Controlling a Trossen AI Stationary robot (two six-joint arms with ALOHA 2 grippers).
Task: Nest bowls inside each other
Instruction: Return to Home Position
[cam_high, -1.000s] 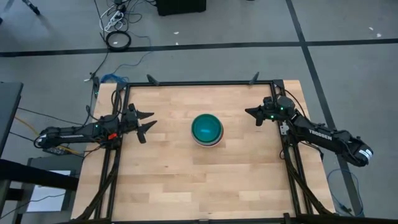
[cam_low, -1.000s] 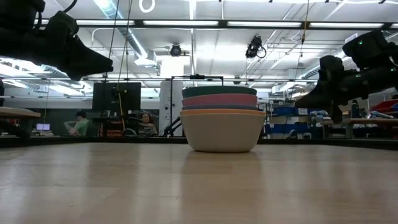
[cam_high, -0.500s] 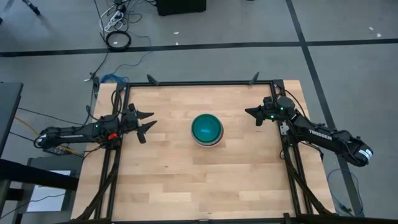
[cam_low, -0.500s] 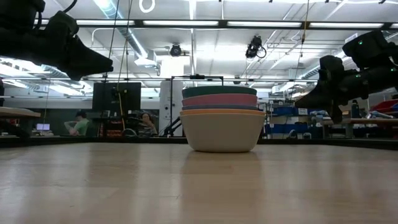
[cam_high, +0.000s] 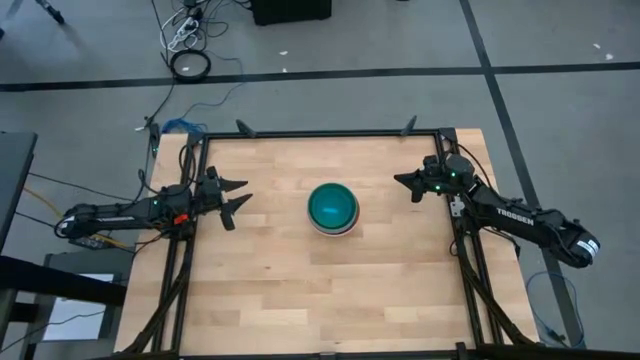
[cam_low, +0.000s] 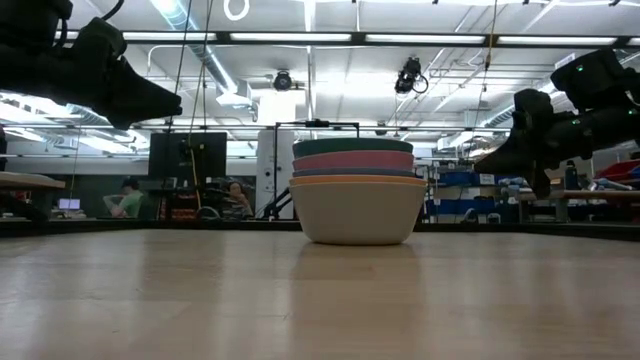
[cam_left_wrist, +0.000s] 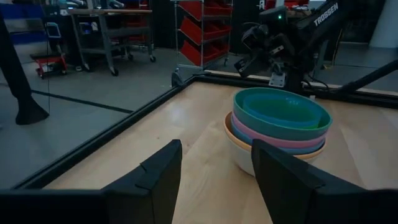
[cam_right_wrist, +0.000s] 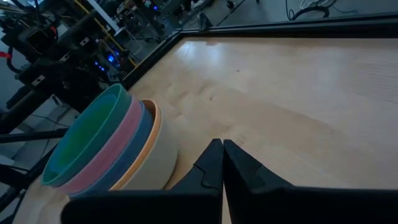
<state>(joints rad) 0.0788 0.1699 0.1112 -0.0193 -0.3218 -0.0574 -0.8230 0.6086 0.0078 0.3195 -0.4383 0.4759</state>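
Observation:
A stack of nested bowls stands on its base at the middle of the wooden table: teal on top, then pink, blue and orange rims, in a cream-white bowl at the bottom. My left gripper hovers open near the table's left edge, pointing level at the stack, its fingers apart. My right gripper hovers shut near the table's right edge, fingertips together, pointing at the stack. Neither touches anything.
A black metal frame runs round the tabletop. Bare wood lies all round the stack. Beyond the table the low view shows a workshop with shelves, monitors and seated people.

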